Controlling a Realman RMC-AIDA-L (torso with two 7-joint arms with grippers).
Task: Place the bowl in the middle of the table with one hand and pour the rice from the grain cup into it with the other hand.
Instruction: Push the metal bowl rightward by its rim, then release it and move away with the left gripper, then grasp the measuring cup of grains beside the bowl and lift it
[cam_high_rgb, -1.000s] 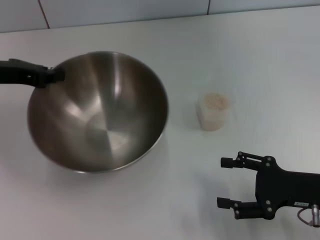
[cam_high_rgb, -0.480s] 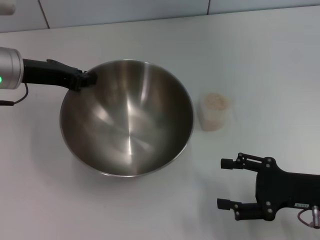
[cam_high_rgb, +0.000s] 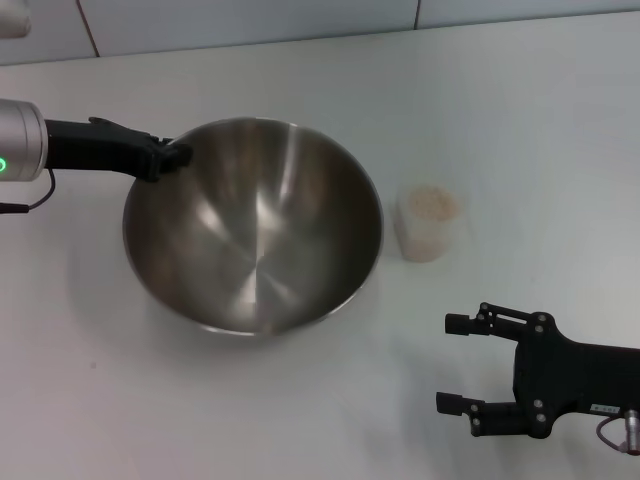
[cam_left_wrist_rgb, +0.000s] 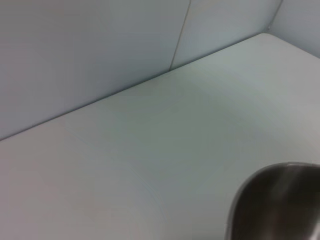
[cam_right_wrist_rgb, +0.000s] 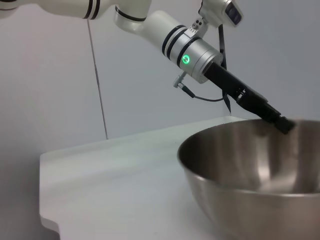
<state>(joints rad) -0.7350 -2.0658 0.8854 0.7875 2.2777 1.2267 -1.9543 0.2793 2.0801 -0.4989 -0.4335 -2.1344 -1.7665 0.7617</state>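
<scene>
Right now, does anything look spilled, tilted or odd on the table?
No spill: the rice is all in the upright cup. The bowl looks about level, its rim pinched by the left gripper. The open right gripper waits nearby.

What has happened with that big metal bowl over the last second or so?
The left end effector, gripping the bowl by its rim, carried it rightward toward the table's middle, closer to the grain cup, and levelled it out. The cup with its rice and the open right end effector stayed put.
</scene>
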